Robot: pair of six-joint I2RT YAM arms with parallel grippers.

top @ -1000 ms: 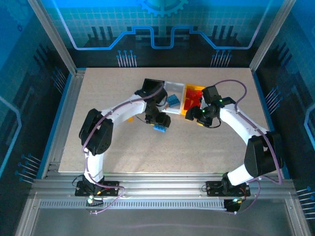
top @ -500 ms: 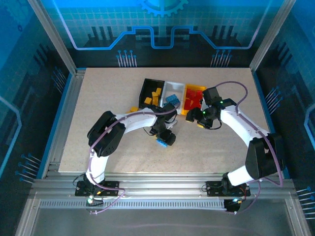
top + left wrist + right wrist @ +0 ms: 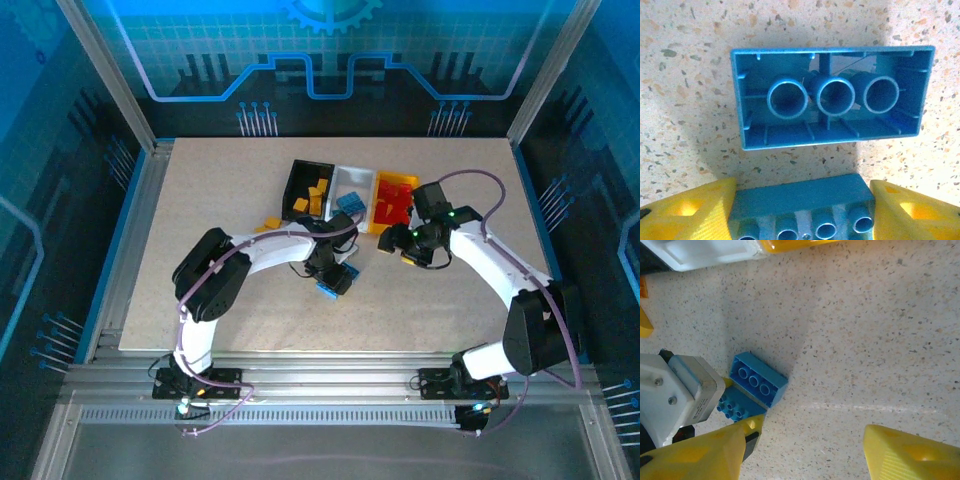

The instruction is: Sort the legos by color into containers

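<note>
My left gripper is shut on a blue lego, one yellow finger at each end of it, low over the table. A second blue lego lies upside down on the table just beyond it. From above, both blue bricks sit under the left gripper. My right gripper is open with only bare table between its fingers, right of the blue bricks. The joined black bin, white bin and yellow bin hold yellow, blue and red bricks.
A loose yellow-orange lego lies on the table left of the bins. The right wrist view has the white bin's corner and the yellow bin's edge at its top. Open table stretches to the near and right sides.
The left arm has swung back off the black bin and its gripper has come down toward the near side onto the blue bricks. The right gripper has barely shifted.
</note>
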